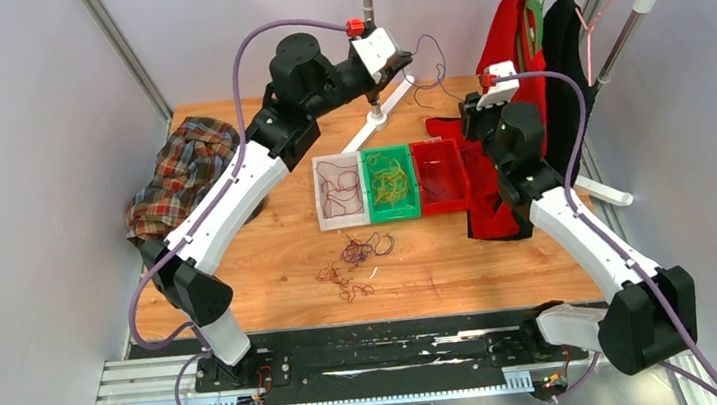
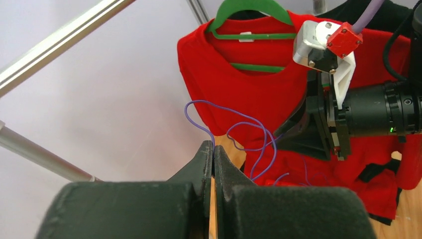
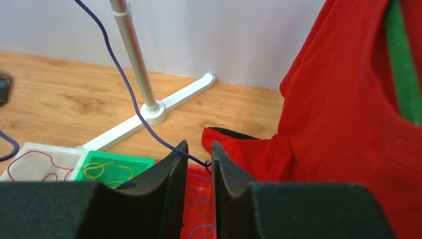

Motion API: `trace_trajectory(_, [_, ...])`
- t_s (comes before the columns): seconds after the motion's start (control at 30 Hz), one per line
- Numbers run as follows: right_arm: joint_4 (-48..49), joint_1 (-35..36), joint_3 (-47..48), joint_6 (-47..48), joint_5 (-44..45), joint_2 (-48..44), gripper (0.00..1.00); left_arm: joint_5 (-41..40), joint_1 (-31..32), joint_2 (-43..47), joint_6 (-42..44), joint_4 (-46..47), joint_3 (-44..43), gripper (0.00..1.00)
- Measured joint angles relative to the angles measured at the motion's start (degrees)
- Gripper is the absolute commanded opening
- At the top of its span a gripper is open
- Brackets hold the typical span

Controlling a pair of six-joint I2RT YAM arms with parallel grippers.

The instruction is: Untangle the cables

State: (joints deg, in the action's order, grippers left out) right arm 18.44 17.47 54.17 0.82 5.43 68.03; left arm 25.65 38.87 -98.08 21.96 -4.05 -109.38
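Observation:
A thin purple cable (image 1: 433, 60) hangs in the air at the back of the table between both grippers. My left gripper (image 1: 408, 57) is shut on its upper end; in the left wrist view the strand (image 2: 249, 124) rises from the pinched fingertips (image 2: 213, 148) and loops off to the right. My right gripper (image 3: 199, 152) stands open with a narrow gap, and the same cable (image 3: 119, 69) crosses between its tips, touching the right finger. A tangle of dark red and purple cables (image 1: 356, 261) lies on the wood in front of the trays.
Three trays stand side by side: white (image 1: 321, 194) with dark red cables, green (image 1: 386, 151) with yellow ones, red (image 1: 437, 144) with purple ones. A rack pole and foot (image 1: 380, 110) stand behind them. A red shirt (image 1: 518, 35) hangs at the right and plaid cloth (image 1: 180, 171) lies at the left.

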Motion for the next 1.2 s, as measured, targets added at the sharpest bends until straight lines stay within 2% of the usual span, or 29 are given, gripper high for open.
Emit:
trace_trajectory(0.27, [-0.72,0.0,0.48,-0.59,-0.98,0.44,0.22,-0.9,0.0,-0.02,0.02,1.03,-0.5,0.0])
trace_trajectory(0.5, [-2.12,0.0,9.6,1.4,-1.62,0.13,0.21,-2.47,-0.17,0.39,-0.98,5.46,-6.99,0.0])
trace_trajectory(0.73, [-1.95,0.0,13.68,1.29,-5.01,-1.84,0.21,-3.08,-0.85,2.27,-1.57,7.54,-4.59,0.0])
trace_trajectory(1.0, [-2.08,0.0,9.99,-0.15,-6.05,-1.25,0.21,-2.71,-0.92,2.6,-3.19,7.26,-0.33,0.0])
trace_trajectory(1.07, [-1.9,0.0,7.65,-0.74,-5.99,-1.22,0.23,-2.23,-0.92,2.56,-3.93,7.21,-0.24,0.0])
trace_trajectory(1.2, [-1.99,0.0,3.58,-1.95,-6.03,-1.22,0.4,-0.92,-0.76,1.46,-5.46,7.19,-1.9,0.0])
